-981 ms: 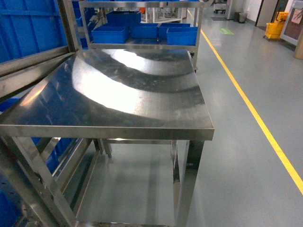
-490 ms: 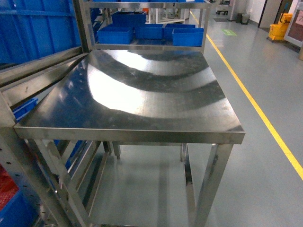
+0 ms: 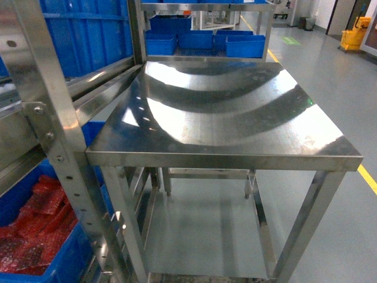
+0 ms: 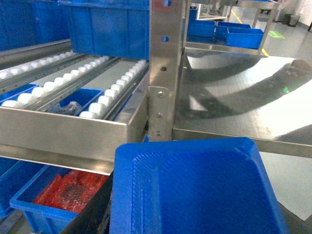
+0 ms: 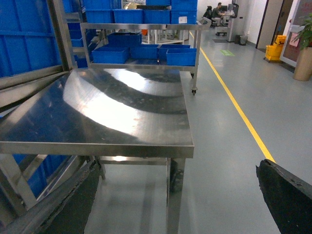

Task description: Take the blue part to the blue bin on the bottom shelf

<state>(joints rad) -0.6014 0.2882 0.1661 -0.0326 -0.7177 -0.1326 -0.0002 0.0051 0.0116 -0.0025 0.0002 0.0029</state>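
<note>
The blue part (image 4: 195,190), a dark blue squarish block with a finely ribbed face, fills the bottom of the left wrist view. My left gripper (image 4: 190,219) is shut on it, and one black finger (image 4: 95,212) shows along its left side. Below the roller level, a blue crate holding red bubble-wrap sheets (image 4: 63,195) sits low in the steel rack. Left of it a bit of another blue crate (image 4: 12,173) shows; I cannot tell whether it is the blue bin. The bottom shelf itself is hidden. My right gripper (image 5: 175,204) hangs open over the floor. Neither gripper shows in the head view.
A steel table (image 3: 235,159) stands right of the rack post (image 3: 53,135). A track of white rollers (image 4: 105,92) runs above the low crates. The red-sheet crate (image 3: 35,236) shows at lower left. More blue bins (image 3: 244,44) stand behind the table. A yellow floor line (image 5: 234,102) runs on the right.
The head view has swung left: the table has slid rightward in the picture, and the rack post and the crate of red sheets have come into sight at the left.
</note>
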